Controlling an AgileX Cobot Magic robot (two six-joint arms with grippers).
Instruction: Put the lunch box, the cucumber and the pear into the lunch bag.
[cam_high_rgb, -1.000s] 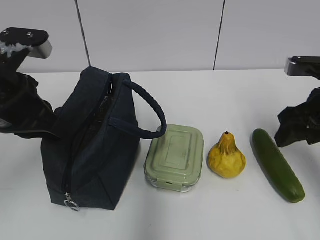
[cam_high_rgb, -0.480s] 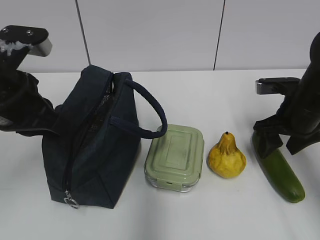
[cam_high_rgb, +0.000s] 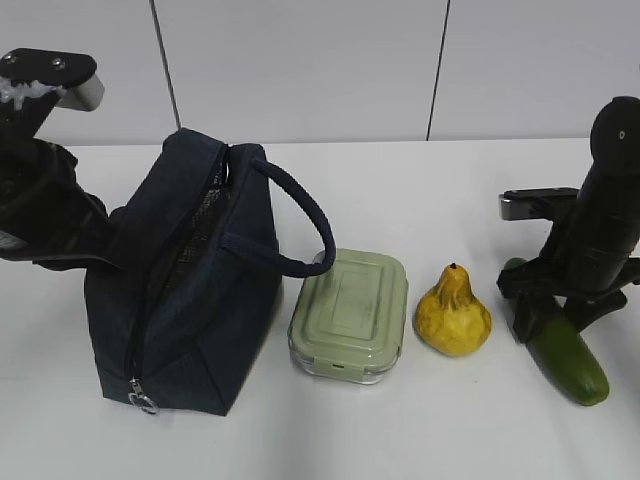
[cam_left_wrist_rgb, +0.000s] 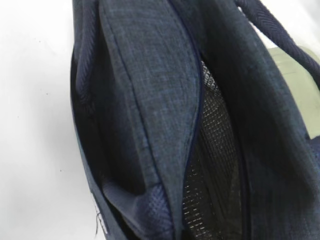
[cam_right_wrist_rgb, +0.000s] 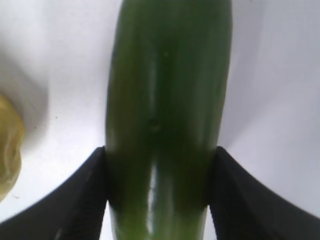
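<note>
Jaws of the right gripper (cam_high_rgb: 552, 318) stand to either side of the cucumber (cam_high_rgb: 560, 345) in the exterior view, set across its far half, while its near end pokes out toward the front right of the worktop (cam_high_rgb: 420, 190). On the left the left gripper is at the upper left edge of the lunch bag (cam_high_rgb: 185, 290), with its jaws shut. The bag stands upright with its top zipper parted and its loop handle (cam_high_rgb: 300, 215) arching right, over the far left corner of the lunch box (cam_high_rgb: 350, 313). The box lies just right of the bag, and the pear (cam_high_rgb: 453, 314) sits between box and cucumber, with a narrow strip of bare worktop on each side of it. Behind the row the worktop runs bare to the wall.

From the left wrist view, the lunch bag (cam_left_wrist_rgb: 150, 100) fills nearly everything; its mouth shows as a slim slit with mesh lining (cam_left_wrist_rgb: 210, 165) inside, edged by a fabric flap. No jaws show here. A pale corner of the lunch box (cam_left_wrist_rgb: 295, 65) shows at the right edge.

Seen from the right wrist, the two black fingers (cam_right_wrist_rgb: 75, 200) press against both flanks of the cucumber (cam_right_wrist_rgb: 167, 115), which runs straight away from the camera. The right gripper (cam_right_wrist_rgb: 160, 195) thus has the cucumber between its jaws, and the pear (cam_right_wrist_rgb: 9, 150) shows as a yellow edge at the left.
</note>
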